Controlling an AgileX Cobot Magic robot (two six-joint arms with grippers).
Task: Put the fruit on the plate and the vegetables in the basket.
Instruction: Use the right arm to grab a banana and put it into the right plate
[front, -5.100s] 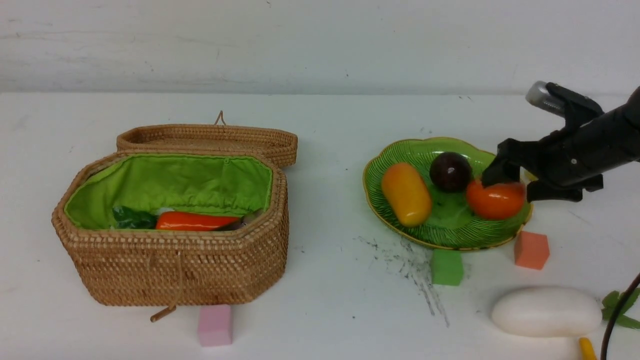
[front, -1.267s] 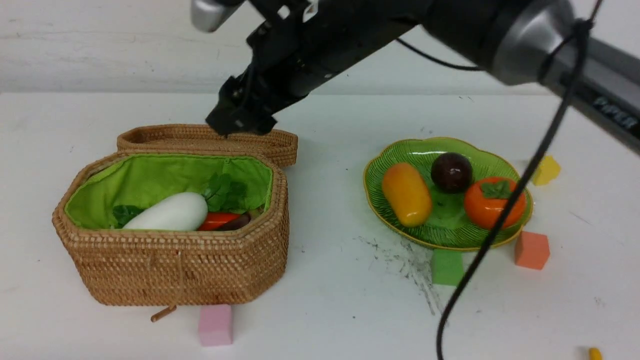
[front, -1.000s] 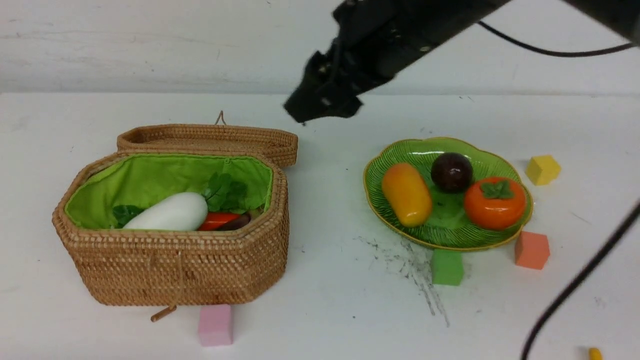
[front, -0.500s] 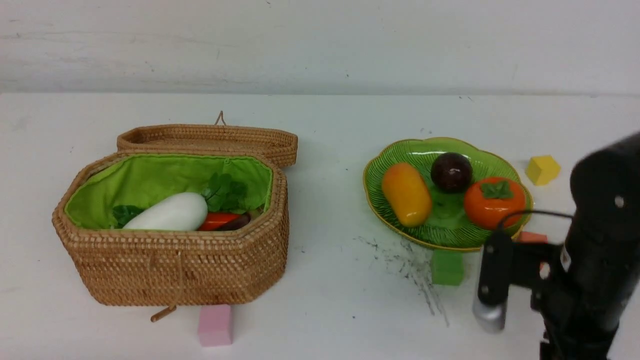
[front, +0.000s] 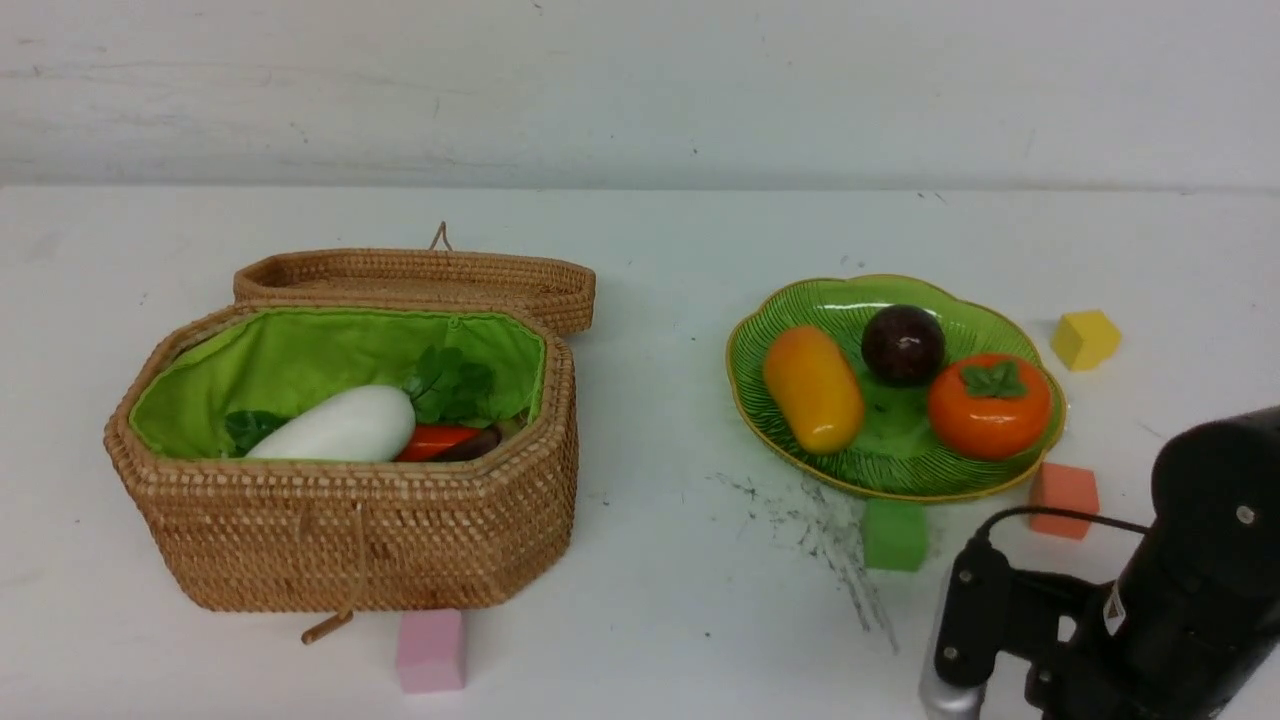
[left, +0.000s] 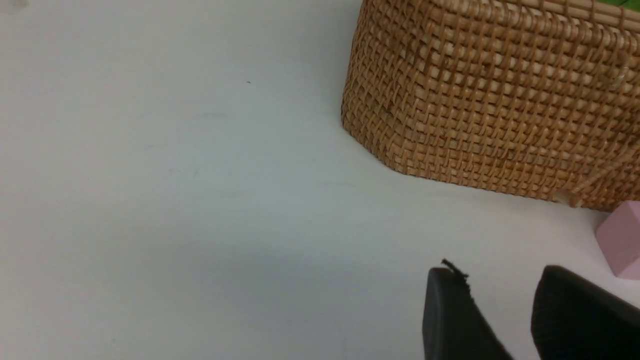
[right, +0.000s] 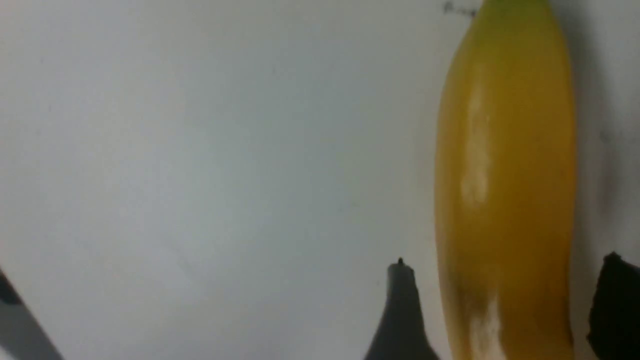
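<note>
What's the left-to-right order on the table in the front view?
basket → pink cube → mango → maroon ball → persimmon → yellow cube

Looks like lab/test bench: bare white table (front: 660, 250), plain wall (front: 640, 90), foam cubes (front: 893, 534).

No readable text, labels, brands or numbers anywhere in the three views. There was a small pale sticker on the right arm's (front: 1190, 610) wrist in the front view, too small and blurred to read.
</note>
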